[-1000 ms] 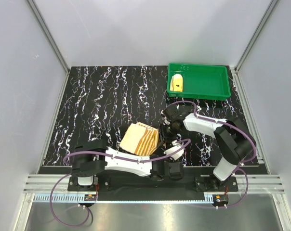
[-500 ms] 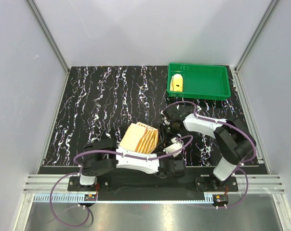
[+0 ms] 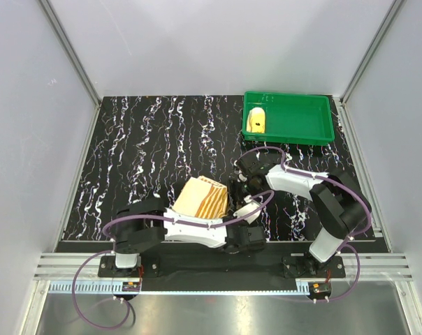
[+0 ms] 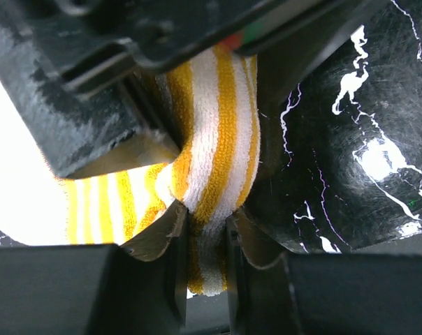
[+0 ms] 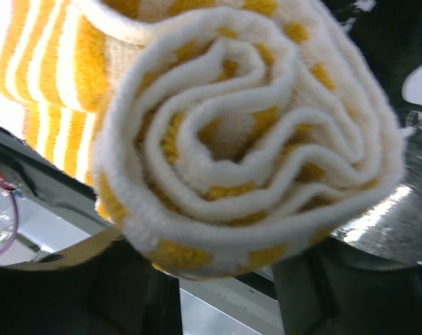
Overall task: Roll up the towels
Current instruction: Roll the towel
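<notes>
Black marbled table carried the striped towel near its front edge, half rolled. The left gripper pinched a fold; whether the right gripper gripped the roll's end was unclear. Next, the loose part probably needed winding tight.

Striped towel is orange-yellow and cream, the other towel seemingly plain yellow, tray green, table white-veined black.

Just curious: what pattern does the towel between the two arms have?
The towel has thin orange-yellow and cream stripes. The left wrist view shows it best.
</notes>
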Controlling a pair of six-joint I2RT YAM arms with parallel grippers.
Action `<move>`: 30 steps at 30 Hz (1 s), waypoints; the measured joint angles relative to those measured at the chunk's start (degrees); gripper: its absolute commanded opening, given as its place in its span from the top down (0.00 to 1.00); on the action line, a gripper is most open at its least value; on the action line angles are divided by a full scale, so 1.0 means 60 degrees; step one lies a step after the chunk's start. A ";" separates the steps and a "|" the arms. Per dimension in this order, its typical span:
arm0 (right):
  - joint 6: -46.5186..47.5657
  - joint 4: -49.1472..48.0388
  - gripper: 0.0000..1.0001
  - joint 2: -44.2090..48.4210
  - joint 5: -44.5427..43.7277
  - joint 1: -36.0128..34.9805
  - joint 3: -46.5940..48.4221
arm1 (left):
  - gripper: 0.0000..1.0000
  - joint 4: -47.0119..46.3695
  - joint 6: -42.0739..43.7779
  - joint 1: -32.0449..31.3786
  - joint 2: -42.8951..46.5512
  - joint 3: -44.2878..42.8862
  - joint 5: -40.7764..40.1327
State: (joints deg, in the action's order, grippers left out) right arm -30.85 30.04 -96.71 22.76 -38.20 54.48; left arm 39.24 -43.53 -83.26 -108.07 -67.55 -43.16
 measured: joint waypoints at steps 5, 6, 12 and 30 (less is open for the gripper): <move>0.0117 0.0645 0.20 0.0040 -0.0455 0.0113 0.0284 | 0.88 -0.0237 0.0098 0.0117 0.0284 0.0219 0.0306; 0.0135 0.0834 0.20 0.0113 -0.0499 0.0226 0.0346 | 0.88 -0.0328 0.0109 0.0171 0.0412 0.0317 0.0412; 0.0208 0.1858 0.16 0.1588 -0.1064 0.1916 0.0616 | 0.88 -0.0958 0.0171 0.0681 0.1370 0.1078 0.1432; -0.0375 0.1045 0.15 0.5053 -0.0874 0.2929 -0.0681 | 0.89 -0.4776 -0.0495 0.3534 0.4466 0.4513 0.6524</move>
State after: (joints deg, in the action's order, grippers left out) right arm -33.10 36.32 -66.39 17.52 -20.62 50.39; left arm 10.59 -46.50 -62.06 -81.28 -40.47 -4.01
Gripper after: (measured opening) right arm 0.846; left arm 0.234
